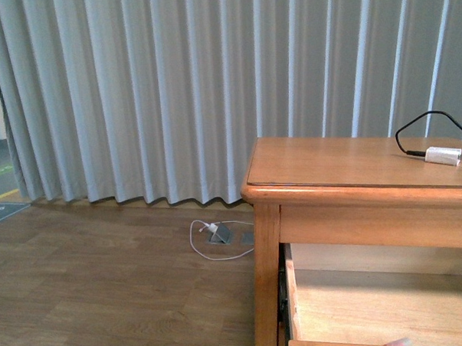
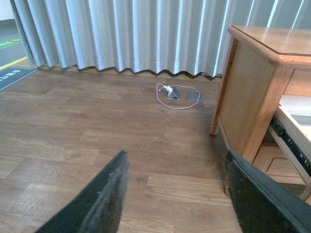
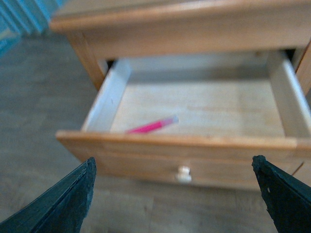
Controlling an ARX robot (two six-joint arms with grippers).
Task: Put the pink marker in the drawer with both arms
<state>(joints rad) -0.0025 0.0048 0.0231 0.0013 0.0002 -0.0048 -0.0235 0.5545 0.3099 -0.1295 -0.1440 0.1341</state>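
Lying flat on the floor of the open drawer [image 3: 112, 92], the pink marker [image 3: 151, 126] sits near the front wall, towards one side, with its pale cap pointing further into the box. The right wrist view is blurred, so fine detail is lost. It looks like a light, stiff plastic stick with a smooth round barrel, likely to roll or slip if nudged. Any grasp would best go across the middle of the barrel, not on the cap. The right gripper [image 3: 173, 165] hangs in front of the drawer with its jaws spread wide and nothing between them. The left gripper [image 2: 176, 155] is likewise wide and empty over the wooden floor [image 2: 87, 126], beside the table [image 2: 248, 92]. The round knob [image 3: 183, 173] looks the natural hold for shutting the drawer.
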